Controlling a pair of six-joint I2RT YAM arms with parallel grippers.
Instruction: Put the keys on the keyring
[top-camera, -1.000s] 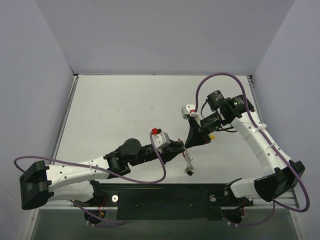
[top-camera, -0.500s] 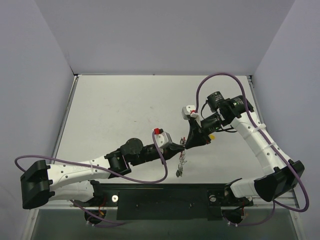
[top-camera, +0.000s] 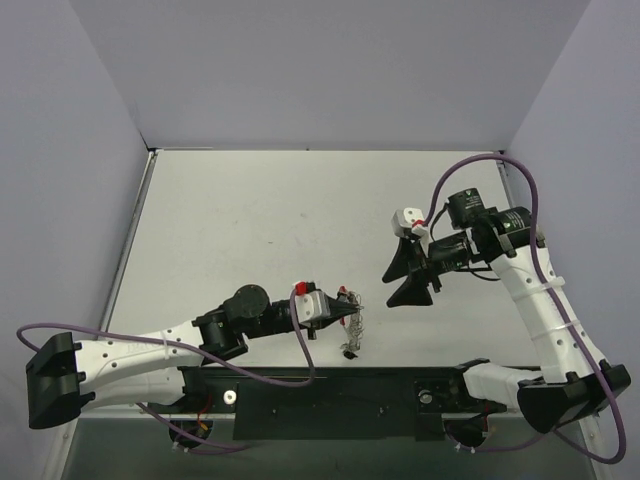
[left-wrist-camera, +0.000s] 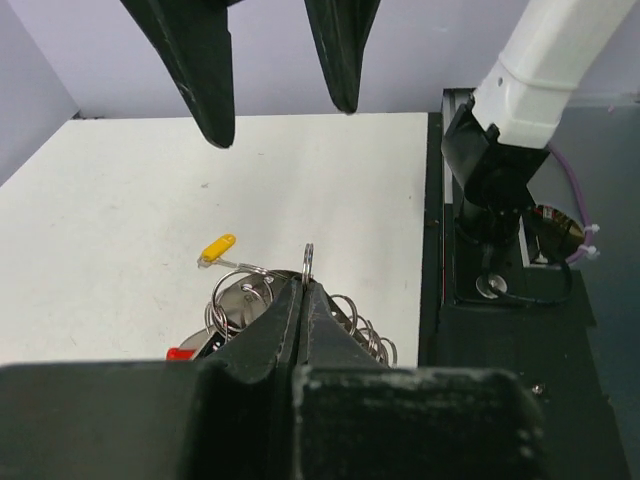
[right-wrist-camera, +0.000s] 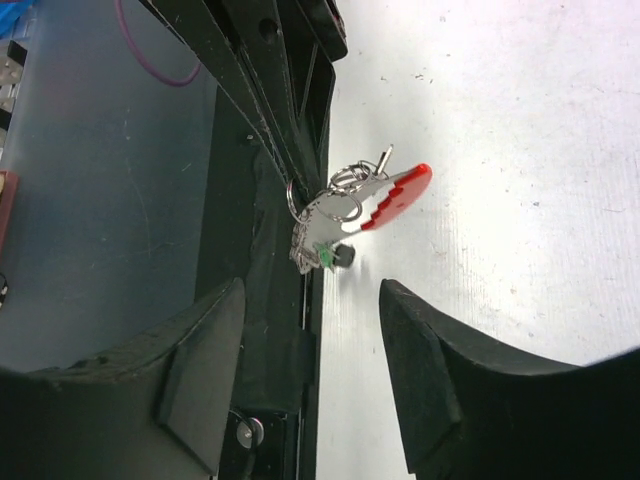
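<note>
Keyring (top-camera: 352, 328) hangs from the left gripper's (top-camera: 347, 313) closed tips; the right gripper (top-camera: 402, 279), spread, sits well apart. Left wrist: fingers (left-wrist-camera: 270, 330) pinch the ring's edge, yellow key (left-wrist-camera: 218, 247) on the table beyond. Right wrist: red key (right-wrist-camera: 400, 190) and rings beyond the spread fingers (right-wrist-camera: 200, 370).

You see your left gripper (left-wrist-camera: 303, 292) pinching the keyring (left-wrist-camera: 308, 258) edge-on between closed fingers, with a cluster of rings (left-wrist-camera: 240, 298) bunched just beneath. A yellow key (left-wrist-camera: 218, 247) lies on the table beyond, left of it. The right gripper (left-wrist-camera: 280, 112) hangs spread above.
</note>
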